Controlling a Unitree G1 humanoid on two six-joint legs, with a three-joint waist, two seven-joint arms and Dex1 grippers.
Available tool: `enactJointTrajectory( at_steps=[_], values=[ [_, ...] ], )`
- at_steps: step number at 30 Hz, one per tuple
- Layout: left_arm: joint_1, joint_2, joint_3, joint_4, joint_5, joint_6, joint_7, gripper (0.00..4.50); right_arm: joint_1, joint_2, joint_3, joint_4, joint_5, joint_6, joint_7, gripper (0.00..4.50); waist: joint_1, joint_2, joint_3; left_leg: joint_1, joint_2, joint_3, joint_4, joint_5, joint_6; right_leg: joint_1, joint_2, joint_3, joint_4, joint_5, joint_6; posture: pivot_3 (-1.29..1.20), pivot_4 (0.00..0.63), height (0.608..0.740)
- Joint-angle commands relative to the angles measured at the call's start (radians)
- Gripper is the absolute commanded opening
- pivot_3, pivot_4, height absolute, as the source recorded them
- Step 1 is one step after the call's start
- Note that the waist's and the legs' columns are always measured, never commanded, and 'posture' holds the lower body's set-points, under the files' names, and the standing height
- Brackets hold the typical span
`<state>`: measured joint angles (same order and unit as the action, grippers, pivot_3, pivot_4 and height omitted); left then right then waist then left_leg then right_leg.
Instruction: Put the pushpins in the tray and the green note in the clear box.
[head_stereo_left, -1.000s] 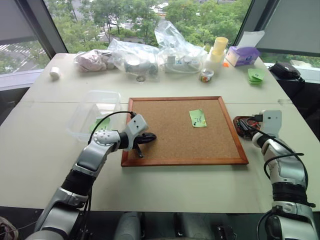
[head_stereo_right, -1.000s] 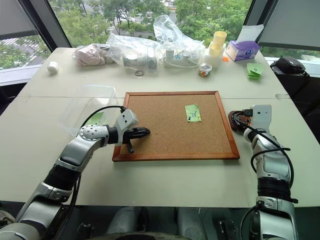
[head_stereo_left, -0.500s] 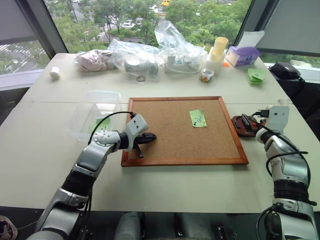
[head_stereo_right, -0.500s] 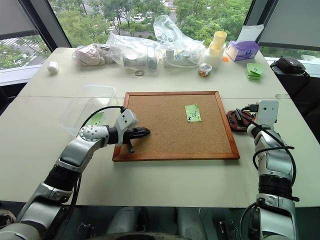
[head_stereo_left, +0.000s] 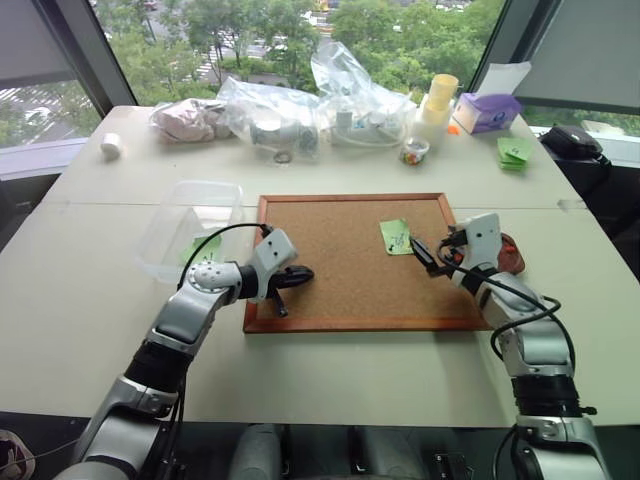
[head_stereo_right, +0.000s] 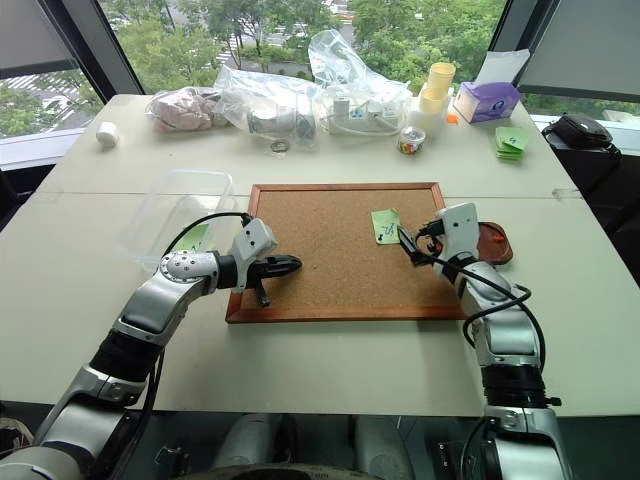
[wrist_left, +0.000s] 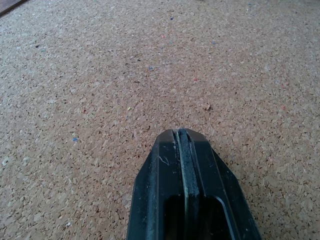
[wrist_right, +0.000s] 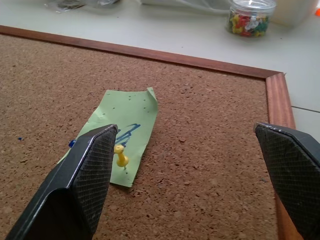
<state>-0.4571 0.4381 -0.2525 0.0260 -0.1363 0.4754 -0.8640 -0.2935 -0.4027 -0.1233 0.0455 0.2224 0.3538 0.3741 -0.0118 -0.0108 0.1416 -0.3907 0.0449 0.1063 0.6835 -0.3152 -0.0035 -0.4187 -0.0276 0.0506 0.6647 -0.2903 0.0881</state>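
Step in hand looks like pulling a pin off the green note (wrist_right: 120, 137), not yet gripped. The note lies on the corkboard (head_stereo_left: 340, 270), right of centre toward the far edge, held by a yellow pushpin (wrist_right: 119, 155); what may be a blue pin head peeks at its left edge. The right gripper (wrist_right: 192, 175) hangs just to the near right of the note with its fingers spread wide and nothing between them; one finger overlaps the note's near corner in the wrist view. The left gripper (head_stereo_left: 296, 275) rests on the left part of the corkboard, fingers pressed together, empty. The tray (head_stereo_right: 495, 240) sits on the table just off the board's right frame, behind the right wrist. The clear box (head_stereo_left: 190, 225) is left of the board, with a green slip showing at its near wall. Next move likely calls for centring the open fingers over the yellow pin head and closing finely, since the pin is tiny. Writing: dark blue scribbles on the note, not readable; a purple box at far right, with no legible print.
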Motion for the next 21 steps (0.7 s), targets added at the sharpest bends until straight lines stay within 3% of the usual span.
enactJointTrajectory(
  at_steps=[1,10,13,19,20,21],
  values=[
    [0.02,0.0,-0.03,0.01,0.011,0.019,-0.007,0.0,-0.024,0.012,0.001,0.003,-0.004,-0.034,0.005,4.47,0.0,0.0,0.0,0.0,0.0,0.0,0.0,0.0,0.0,0.0,0.0,0.0,0.0,0.0,0.0,0.0,0.15,0.738],
    [0.026,-0.003,-0.026,0.009,0.01,0.021,0.001,0.0,-0.047,0.036,0.024,0.056,-0.014,-0.049,0.027,4.47,-0.001,0.0,0.0,0.0,0.0,0.0,0.0,0.0,0.0,0.0,0.0,0.0,0.0,0.0,0.0,0.0,0.15,0.738],
    [0.028,-0.003,-0.025,0.009,0.01,0.021,0.002,0.0,-0.05,0.044,0.031,0.067,-0.014,-0.048,0.03,3.27,-0.001,0.0,0.0,0.0,0.0,0.0,0.0,0.0,0.0,0.0,0.0,0.0,0.0,0.0,0.0,0.0,0.15,0.738],
    [0.033,0.001,-0.023,0.01,0.009,0.021,0.0,0.0,-0.039,0.051,0.033,0.053,-0.009,-0.044,0.031,0.3,-0.001,0.0,0.0,0.0,0.0,0.0,0.0,0.0,0.0,0.0,0.0,0.0,0.0,0.0,0.0,0.0,0.15,0.738],
    [0.033,0.001,-0.023,0.011,0.01,0.02,0.0,0.0,-0.036,0.053,0.03,0.049,-0.009,-0.047,0.03,0.02,-0.001,0.0,0.0,0.0,0.0,0.0,0.0,0.0,0.0,0.0,0.0,0.0,0.0,0.0,0.0,0.0,0.15,0.738],
    [0.034,0.002,-0.023,0.012,0.01,0.02,0.0,0.0,-0.032,0.055,0.025,0.042,-0.006,-0.05,0.027,0.02,-0.001,0.0,0.0,0.0,0.0,0.0,0.0,0.0,0.0,0.0,0.0,0.0,0.0,0.0,0.0,0.0,0.15,0.738]
  ],
)
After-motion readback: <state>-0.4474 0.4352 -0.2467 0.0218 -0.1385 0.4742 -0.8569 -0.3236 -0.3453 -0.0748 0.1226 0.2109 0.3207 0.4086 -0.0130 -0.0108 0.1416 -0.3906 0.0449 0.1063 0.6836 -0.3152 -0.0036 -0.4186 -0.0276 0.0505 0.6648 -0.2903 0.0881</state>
